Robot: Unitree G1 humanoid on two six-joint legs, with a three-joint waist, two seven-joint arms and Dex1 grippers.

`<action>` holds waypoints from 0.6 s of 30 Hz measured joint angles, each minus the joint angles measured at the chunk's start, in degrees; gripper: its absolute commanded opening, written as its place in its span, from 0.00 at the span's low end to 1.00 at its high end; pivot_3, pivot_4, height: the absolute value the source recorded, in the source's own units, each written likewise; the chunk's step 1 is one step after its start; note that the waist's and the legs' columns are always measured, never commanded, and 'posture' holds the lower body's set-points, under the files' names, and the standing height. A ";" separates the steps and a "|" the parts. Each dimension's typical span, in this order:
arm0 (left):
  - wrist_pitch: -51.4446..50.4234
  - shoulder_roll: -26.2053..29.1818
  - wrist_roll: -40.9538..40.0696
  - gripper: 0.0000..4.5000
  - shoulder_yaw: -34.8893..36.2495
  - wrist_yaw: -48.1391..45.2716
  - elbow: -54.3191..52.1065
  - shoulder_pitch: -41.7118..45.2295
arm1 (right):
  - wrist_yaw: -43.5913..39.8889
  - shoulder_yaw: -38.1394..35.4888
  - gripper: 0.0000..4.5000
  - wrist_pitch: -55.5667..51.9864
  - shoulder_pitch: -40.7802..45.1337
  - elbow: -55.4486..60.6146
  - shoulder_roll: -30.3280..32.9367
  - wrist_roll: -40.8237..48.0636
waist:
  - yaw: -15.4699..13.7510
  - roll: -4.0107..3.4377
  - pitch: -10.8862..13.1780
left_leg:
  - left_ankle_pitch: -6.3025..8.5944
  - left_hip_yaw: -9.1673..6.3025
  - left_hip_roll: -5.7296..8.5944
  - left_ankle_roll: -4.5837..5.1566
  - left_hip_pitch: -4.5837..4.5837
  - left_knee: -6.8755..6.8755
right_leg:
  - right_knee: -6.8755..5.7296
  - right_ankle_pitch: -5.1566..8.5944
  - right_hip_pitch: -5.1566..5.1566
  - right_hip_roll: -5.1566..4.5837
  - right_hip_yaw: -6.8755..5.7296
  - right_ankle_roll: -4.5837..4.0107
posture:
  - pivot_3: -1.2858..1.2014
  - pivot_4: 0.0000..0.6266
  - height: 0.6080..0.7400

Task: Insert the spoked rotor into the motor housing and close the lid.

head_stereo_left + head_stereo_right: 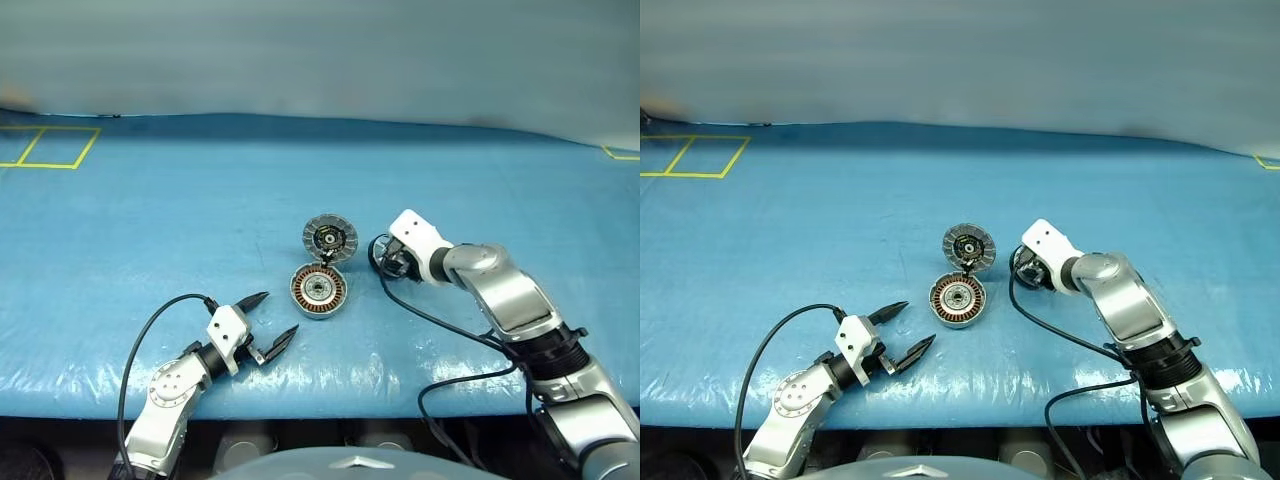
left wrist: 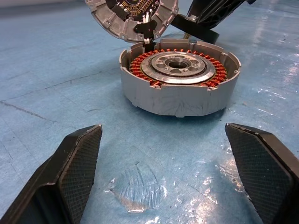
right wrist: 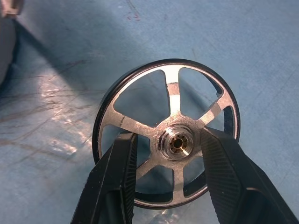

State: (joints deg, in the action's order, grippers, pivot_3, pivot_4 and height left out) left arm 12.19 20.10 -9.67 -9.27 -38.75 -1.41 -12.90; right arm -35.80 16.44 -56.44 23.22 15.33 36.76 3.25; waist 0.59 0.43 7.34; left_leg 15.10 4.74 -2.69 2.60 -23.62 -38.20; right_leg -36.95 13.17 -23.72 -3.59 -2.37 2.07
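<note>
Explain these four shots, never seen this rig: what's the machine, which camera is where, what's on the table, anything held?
It is a humanoid robot with two arms, each ending in a two-finger gripper. The two wide pictures come from a stereo camera on its head, looking down over a blue table. The close-ups come from cameras on each wrist.

On the table sits the motor housing, a silver cup with copper windings, its ribbed lid hinged open at the far edge.

The left gripper is open and empty, pointing at the housing. The right gripper grips the spoked rotor at its hub, beside the housing, not yet inserted.
</note>
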 measured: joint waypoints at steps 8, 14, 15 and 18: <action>-0.01 0.07 -0.50 1.00 0.86 -0.01 0.00 0.21 | -4.45 -3.53 0.29 -4.29 -4.23 17.90 8.85 4.39 | -0.04 -0.01 0.03 | 0.01 -0.06 0.00 0.01 -0.04 0.02 | 0.03 0.04 -0.02 -0.02 -0.05 -0.05 | 0.52 0.24 1.00; -0.02 0.14 -0.74 1.00 1.69 -0.10 -0.03 0.75 | -7.54 -6.09 0.29 -6.48 -4.92 29.58 5.52 13.62 | 0.08 0.01 0.04 | 0.01 -0.07 -0.02 0.00 0.00 -0.02 | 0.01 0.04 0.01 0.01 -0.04 -0.05 | 0.52 0.24 1.00; -0.03 0.17 -0.76 1.00 1.76 -0.11 -0.04 0.78 | -7.13 -5.63 0.29 -6.71 -4.22 30.56 4.66 14.32 | 0.04 0.01 0.04 | 0.00 -0.07 0.00 0.00 0.00 -0.03 | 0.01 0.03 0.02 -0.02 -0.04 -0.05 | 0.52 0.24 1.00; -0.19 0.30 -0.77 1.00 1.97 -0.14 -0.09 0.89 | -5.27 -3.11 0.29 -7.59 -2.80 31.25 2.82 15.19 | 0.01 0.02 0.04 | 0.01 -0.07 0.03 0.01 0.00 -0.07 | 0.02 0.03 0.03 -0.07 -0.04 -0.05 | 0.52 0.24 1.00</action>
State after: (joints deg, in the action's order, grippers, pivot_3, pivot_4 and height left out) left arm 12.00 20.39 -10.43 -7.30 -38.90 -1.51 -12.01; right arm -41.07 13.33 -64.03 20.41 46.58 39.57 18.44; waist 0.59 0.45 7.38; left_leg 15.11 4.66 -2.66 2.61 -23.63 -38.28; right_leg -36.93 13.20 -23.69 -3.67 -2.41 2.02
